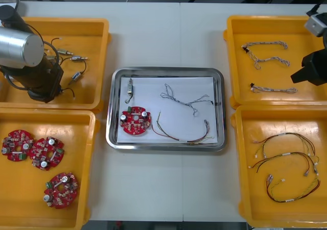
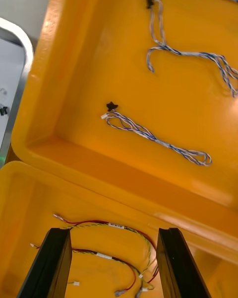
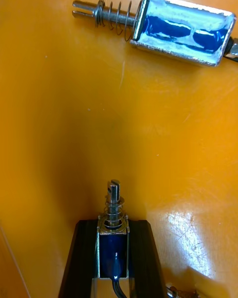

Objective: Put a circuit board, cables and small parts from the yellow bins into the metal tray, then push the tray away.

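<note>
My left gripper (image 3: 113,224) is shut on a small metal part (image 3: 113,246) with a spring and a black wire, low over the floor of the far left yellow bin (image 1: 89,33). A second small metal part (image 3: 181,30) lies beyond the fingertips. In the front view the left gripper (image 1: 47,91) hangs over that bin's near side. The metal tray (image 1: 168,71), white inside, holds a red circuit board (image 1: 135,121), a small metal part (image 1: 130,89), a blue and white cable (image 1: 186,99) and a red and yellow cable (image 1: 184,135). My right gripper (image 2: 115,233) stands open above the right bins.
Three circuit boards (image 1: 46,153) lie in the near left bin (image 1: 30,199). The far right bin (image 1: 240,36) holds blue and white cables (image 2: 158,139); the near right bin (image 1: 245,189) holds red and yellow cables (image 2: 104,226). The right gripper (image 1: 302,75) sits at the table's right edge.
</note>
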Available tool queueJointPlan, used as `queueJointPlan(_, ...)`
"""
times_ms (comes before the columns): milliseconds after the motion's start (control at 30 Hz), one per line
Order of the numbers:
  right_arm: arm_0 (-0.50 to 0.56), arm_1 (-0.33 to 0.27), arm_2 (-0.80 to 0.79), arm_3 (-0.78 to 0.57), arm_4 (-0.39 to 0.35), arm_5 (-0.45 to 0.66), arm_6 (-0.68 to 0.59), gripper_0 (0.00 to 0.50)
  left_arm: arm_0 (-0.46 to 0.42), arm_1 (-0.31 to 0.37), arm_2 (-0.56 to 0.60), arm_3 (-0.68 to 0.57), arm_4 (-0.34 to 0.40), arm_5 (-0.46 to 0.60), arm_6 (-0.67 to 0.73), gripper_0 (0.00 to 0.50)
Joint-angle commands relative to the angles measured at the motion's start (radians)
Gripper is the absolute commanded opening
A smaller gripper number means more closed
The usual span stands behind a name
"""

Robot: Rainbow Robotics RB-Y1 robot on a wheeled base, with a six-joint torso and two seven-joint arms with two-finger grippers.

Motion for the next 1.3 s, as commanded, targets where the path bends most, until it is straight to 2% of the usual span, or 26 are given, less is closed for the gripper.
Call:
queueJointPlan(33, 0.044, -0.066, -0.058, -0.043, 0.000, 0.003, -0.084, 0.500, 0.008, 0.009, -0.018, -0.009, 0.013, 0.003, 0.003, 0.000)
queueJointPlan(267, 0.141, -0.097, -0.120, -0.089, 0.005, 0.003, -0.241, 0.500, 0.008, 0.017, -0.007, -0.044, -0.034, 0.037, -0.008, 0.000)
queueJointPlan(500, 0.236, -0.105, -0.160, -0.153, 0.014, 0.003, -0.363, 0.500, 0.008, 0.031, 0.024, -0.182, -0.099, 0.149, -0.026, 0.000)
queueJointPlan(633, 0.262, -0.105, -0.160, -0.179, 0.019, 0.003, -0.377, 0.500, 0.008, 0.051, 0.025, -0.251, -0.114, 0.218, -0.074, 0.000)
queueJointPlan(800, 0.296, -0.097, -0.163, -0.210, 0.011, 0.003, -0.386, 0.500, 0.008, 0.083, 0.034, -0.322, -0.146, 0.330, -0.206, 0.000)
queueJointPlan(1000, 0.327, -0.083, -0.170, -0.262, 0.008, 0.003, -0.393, 0.500, 0.005, 0.116, 0.089, -0.409, -0.123, 0.425, -0.353, 0.000)
queueJointPlan(1200, 0.365, -0.082, -0.186, -0.299, 0.000, 0.003, -0.389, 0.500, -0.003, 0.126, 0.116, -0.449, -0.076, 0.429, -0.491, 0.000)
queueJointPlan(1300, 0.379, -0.083, -0.190, -0.301, -0.006, 0.003, -0.383, 0.500, -0.003, 0.130, 0.116, -0.483, -0.030, 0.436, -0.552, 0.000)
